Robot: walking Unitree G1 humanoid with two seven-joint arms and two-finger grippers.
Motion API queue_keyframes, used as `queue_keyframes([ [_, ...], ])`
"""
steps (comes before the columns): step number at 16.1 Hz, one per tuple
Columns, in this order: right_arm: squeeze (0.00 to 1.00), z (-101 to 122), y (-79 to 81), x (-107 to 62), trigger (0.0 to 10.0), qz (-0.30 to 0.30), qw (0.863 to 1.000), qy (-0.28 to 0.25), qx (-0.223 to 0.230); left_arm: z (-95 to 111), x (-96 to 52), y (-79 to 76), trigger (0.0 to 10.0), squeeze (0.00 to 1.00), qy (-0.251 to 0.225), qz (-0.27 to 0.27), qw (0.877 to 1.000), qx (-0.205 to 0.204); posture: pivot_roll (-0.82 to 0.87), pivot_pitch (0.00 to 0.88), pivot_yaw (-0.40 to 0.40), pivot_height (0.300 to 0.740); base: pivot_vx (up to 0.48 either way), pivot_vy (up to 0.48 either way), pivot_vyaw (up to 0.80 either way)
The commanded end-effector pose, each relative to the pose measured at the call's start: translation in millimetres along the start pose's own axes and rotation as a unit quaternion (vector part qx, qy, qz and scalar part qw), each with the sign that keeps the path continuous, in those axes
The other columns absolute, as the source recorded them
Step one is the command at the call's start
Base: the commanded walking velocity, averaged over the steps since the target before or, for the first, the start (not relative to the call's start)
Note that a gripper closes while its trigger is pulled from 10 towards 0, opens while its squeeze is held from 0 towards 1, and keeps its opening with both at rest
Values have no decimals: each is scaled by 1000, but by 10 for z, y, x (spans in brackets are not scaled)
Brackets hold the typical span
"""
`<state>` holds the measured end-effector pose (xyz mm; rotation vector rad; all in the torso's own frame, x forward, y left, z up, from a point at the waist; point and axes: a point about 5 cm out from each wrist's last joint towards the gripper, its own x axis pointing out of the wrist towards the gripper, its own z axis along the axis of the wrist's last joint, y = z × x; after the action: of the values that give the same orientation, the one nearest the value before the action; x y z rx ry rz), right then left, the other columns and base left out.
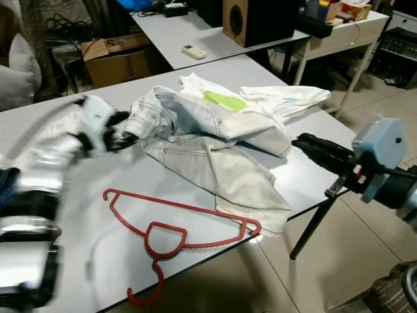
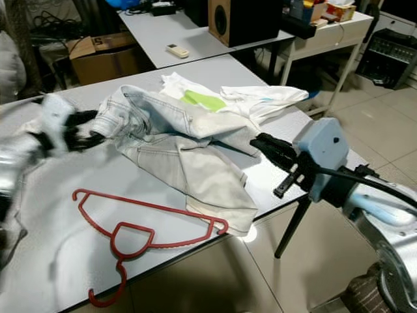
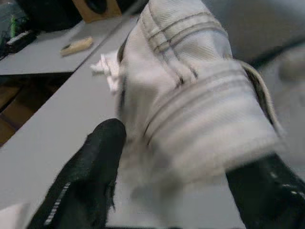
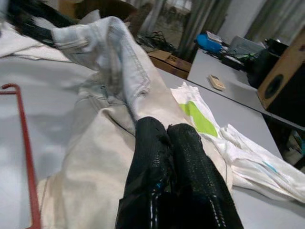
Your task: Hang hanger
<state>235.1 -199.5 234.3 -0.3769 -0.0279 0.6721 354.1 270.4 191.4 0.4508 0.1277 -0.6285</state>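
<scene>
Grey tabletop [image 1: 78,215] fills most of your head view, with a second table [image 1: 189,32] behind it at the upper middle of the frame carrying a remote control [image 1: 193,51] and a wooden speaker [image 1: 238,21]. You have a cardboard box [image 1: 117,59] on the floor at upper left.

Your hanger [image 1: 171,233], red and bare, lies flat on the table at lower centre, its hook pointing toward the near edge, its right tip on top of the hem of the jeans [image 1: 208,140]. Those pale jeans sprawl crumpled across the middle of the frame, partly over a white shirt [image 1: 273,98] with a green patch.

Your left gripper [image 1: 121,135], blurred, sits at the middle left of the frame, its fingers [image 3: 97,162] spread on either side of the jeans' waistband. Your right gripper [image 2: 266,145] reaches in from the right, fingers pressed together with nothing between them, tips just beside the jeans' right edge.
</scene>
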Motion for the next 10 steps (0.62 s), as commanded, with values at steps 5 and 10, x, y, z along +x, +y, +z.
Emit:
queue_keyframes([
  [5,0,28,-6,45,10000,-8,1000,-18,10,57,-432,103,10000,1000,52,-149,988,3,-192,0,78,740,0,0,0],
  [10,0,-34,23,74,10000,-13,1000,-12,18,53,-744,82,10000,1000,-6,-178,978,-108,-162,0,67,740,0,0,0],
])
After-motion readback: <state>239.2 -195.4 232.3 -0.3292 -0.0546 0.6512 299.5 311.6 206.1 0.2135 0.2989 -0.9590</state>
